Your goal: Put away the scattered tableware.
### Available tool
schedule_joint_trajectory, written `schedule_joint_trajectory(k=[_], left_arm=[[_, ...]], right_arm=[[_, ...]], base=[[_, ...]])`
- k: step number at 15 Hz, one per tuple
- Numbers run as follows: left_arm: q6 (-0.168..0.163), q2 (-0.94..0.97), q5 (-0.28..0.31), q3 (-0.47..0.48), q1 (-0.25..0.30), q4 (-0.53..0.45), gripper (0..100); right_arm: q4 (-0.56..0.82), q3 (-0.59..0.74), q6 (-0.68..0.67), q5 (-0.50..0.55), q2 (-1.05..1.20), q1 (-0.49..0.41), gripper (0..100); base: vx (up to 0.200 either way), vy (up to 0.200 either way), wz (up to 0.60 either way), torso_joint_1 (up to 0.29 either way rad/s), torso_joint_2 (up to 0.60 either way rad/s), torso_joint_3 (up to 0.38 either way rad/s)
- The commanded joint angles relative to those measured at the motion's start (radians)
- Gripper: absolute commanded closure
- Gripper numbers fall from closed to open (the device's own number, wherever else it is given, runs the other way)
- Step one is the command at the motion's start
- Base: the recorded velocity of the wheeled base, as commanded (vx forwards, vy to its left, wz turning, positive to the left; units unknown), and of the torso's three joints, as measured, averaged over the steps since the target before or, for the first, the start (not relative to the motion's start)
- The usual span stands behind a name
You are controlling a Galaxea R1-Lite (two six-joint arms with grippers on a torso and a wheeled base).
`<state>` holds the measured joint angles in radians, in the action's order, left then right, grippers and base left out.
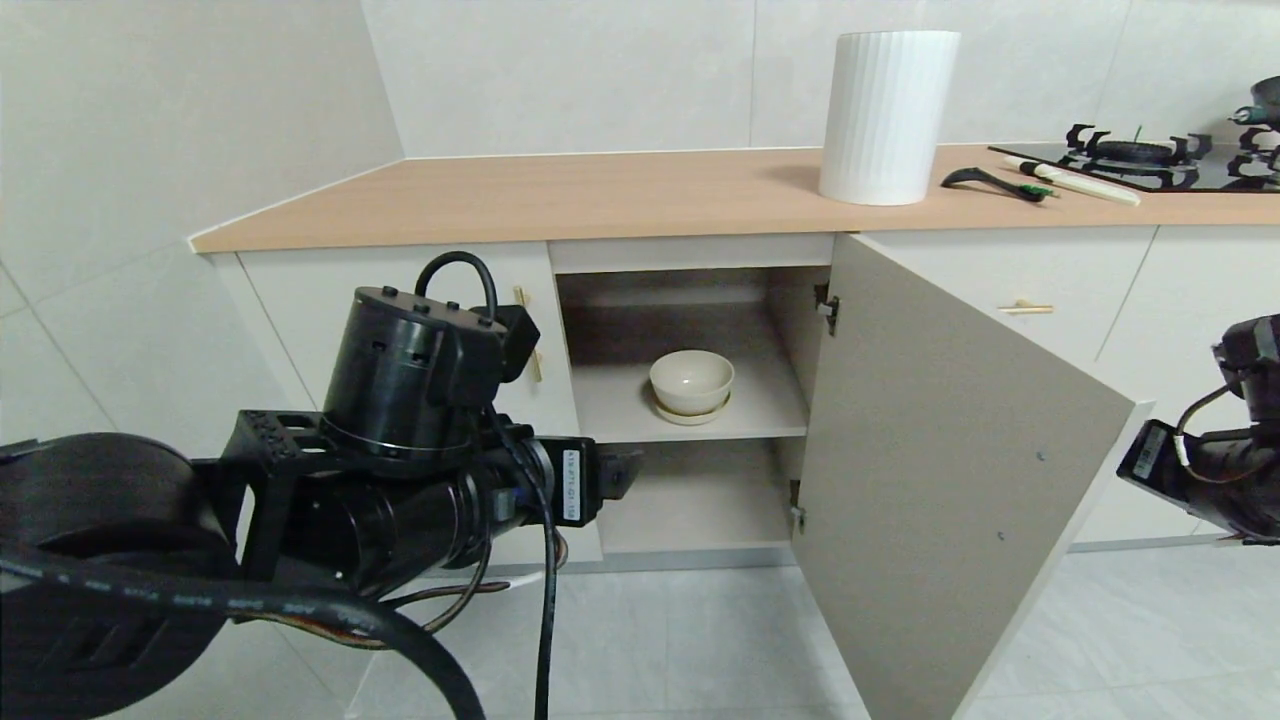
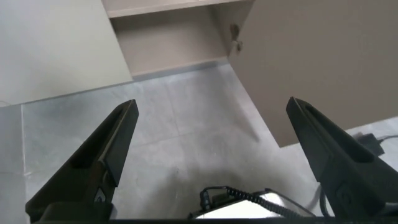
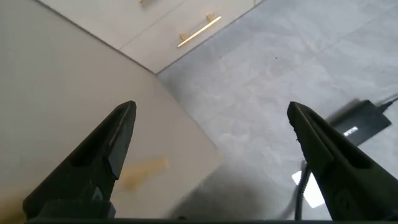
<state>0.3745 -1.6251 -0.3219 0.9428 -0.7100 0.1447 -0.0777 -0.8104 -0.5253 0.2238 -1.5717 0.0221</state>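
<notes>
A pale bowl (image 1: pixel 691 380) sits on a small plate (image 1: pixel 690 413) around the middle of the upper shelf (image 1: pixel 770 405) in the open cabinet, whose door (image 1: pixel 950 450) is swung wide. Toward the surface's (image 1: pixel 600 195) right end, a black ladle (image 1: pixel 990 182) lies between a white ribbed container (image 1: pixel 887 115) and the stove (image 1: pixel 1140 160). The left gripper (image 2: pixel 211 106) hangs over the floor, spread wide and empty. The right gripper (image 3: pixel 211 109), also spread wide and empty, is close to the door.

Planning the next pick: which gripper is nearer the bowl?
Left. The left gripper is before the cabinet, just below the bowl; the right gripper is farther off, beyond the open door.
</notes>
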Motion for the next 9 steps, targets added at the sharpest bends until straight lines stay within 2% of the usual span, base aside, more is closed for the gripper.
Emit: schedule_joint_trajectory(k=[1,6,8,9], left_arm=[[0.000,0.001,0.000,0.002,0.007,0.006,0],[-0.017,0.014,0.000,0.011,0.050,0.013,0],[-0.037,0.047,0.000,0.011,0.081,0.009,0],[-0.045,0.077,0.000,0.021,0.115,0.006,0]], right_arm=[[-0.004,-0.050,-0.002,-0.031,-0.106,0.024,0],[-0.002,-0.104,-0.001,-0.181,-0.154,0.210,0],[-0.002,-0.147,0.002,-0.185,-0.192,0.279,0],[-0.001,-0.188,0.002,-0.189,-0.232,0.329,0]], base=[[0.000,0.000,0.00,0.000,0.00,0.000],[0.000,0.000,0.00,0.000,0.00,0.000],[0.000,0.000,0.00,0.000,0.00,0.000],[0.000,0.000,0.00,0.000,0.00,0.000]])
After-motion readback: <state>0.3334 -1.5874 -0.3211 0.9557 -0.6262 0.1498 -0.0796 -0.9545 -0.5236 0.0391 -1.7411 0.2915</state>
